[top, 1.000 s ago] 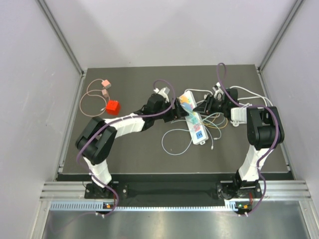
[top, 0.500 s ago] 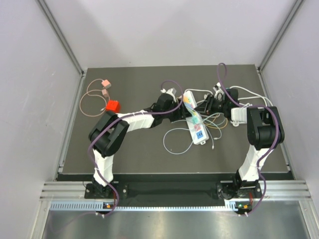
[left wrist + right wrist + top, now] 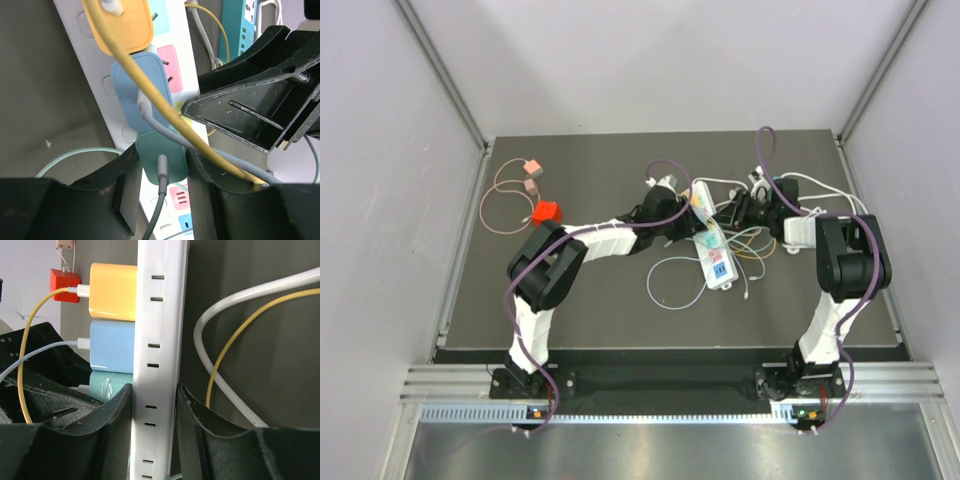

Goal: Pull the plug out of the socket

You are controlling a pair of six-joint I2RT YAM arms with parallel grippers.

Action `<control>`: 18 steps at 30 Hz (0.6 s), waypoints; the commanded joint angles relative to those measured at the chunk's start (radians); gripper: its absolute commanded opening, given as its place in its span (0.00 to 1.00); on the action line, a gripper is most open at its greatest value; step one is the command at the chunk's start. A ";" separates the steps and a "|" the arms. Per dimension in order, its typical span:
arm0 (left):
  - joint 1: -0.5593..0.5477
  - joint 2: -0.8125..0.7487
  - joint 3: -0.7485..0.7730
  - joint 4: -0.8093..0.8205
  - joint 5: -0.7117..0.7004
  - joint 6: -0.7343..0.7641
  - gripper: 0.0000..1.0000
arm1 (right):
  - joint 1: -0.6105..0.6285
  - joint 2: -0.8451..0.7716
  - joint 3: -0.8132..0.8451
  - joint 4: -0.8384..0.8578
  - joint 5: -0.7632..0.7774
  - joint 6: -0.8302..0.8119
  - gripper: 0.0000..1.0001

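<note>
**Desk:** Start at the left of the overhead. What's there?

**Me:** A pink cable (image 3: 531, 166) lies at ten o'clock from the middle of the table (image 3: 600, 300). A red cube (image 3: 547, 213) sits just beside it, at its four o'clock.

**Desk:** And your left hand?

**Me:** My left gripper (image 3: 161, 165) is over the white power strip (image 3: 705, 232), which lies a little to the three o'clock side of the table's middle. On the wrist camera I see its fingers (image 3: 125, 175) standing one on each side of the teal plug (image 3: 155, 150), drawn in narrow against its flanks. I can't tell whether the pads are actually pressing on it.

**Desk:** So the plug is where?

**Me:** Seated in the strip, at the six o'clock end of a row of three. The blue plug (image 3: 135, 85) is at its twelve o'clock, and the orange plug (image 3: 127, 25) is beyond that. A grey lead (image 3: 160, 192) leaves the teal one toward six o'clock.

**Desk:** Right hand?

**Me:** My right gripper (image 3: 154, 395) is on the strip's three o'clock side, clamped across the strip's body with a finger touching each face. In the overhead, a white cable (image 3: 798, 230) lies at its three o'clock.
</note>
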 commanded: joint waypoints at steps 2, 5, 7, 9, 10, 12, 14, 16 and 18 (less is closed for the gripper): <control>0.001 0.024 0.049 0.015 -0.039 -0.012 0.42 | 0.002 -0.093 -0.004 0.100 -0.045 -0.024 0.00; 0.003 0.032 0.064 0.012 -0.031 -0.010 0.41 | 0.007 -0.101 -0.007 0.097 -0.042 -0.033 0.00; 0.003 0.040 0.077 0.006 -0.028 -0.009 0.41 | 0.013 -0.106 -0.007 0.091 -0.039 -0.041 0.00; 0.004 0.044 0.084 0.005 -0.022 -0.009 0.40 | 0.017 -0.112 -0.005 0.083 -0.033 -0.050 0.00; 0.006 0.049 0.089 0.005 -0.017 -0.007 0.40 | 0.019 -0.113 -0.005 0.082 -0.031 -0.058 0.00; 0.009 0.052 0.094 0.002 -0.013 -0.010 0.40 | 0.025 -0.121 -0.005 0.076 -0.027 -0.062 0.00; 0.010 0.057 0.097 -0.007 -0.014 -0.010 0.46 | 0.027 -0.123 -0.007 0.076 -0.025 -0.068 0.00; 0.012 0.053 0.098 -0.015 -0.022 -0.010 0.52 | 0.028 -0.126 -0.005 0.074 -0.024 -0.067 0.00; 0.012 0.049 0.095 -0.018 -0.028 -0.007 0.53 | 0.027 -0.123 -0.007 0.074 -0.024 -0.068 0.00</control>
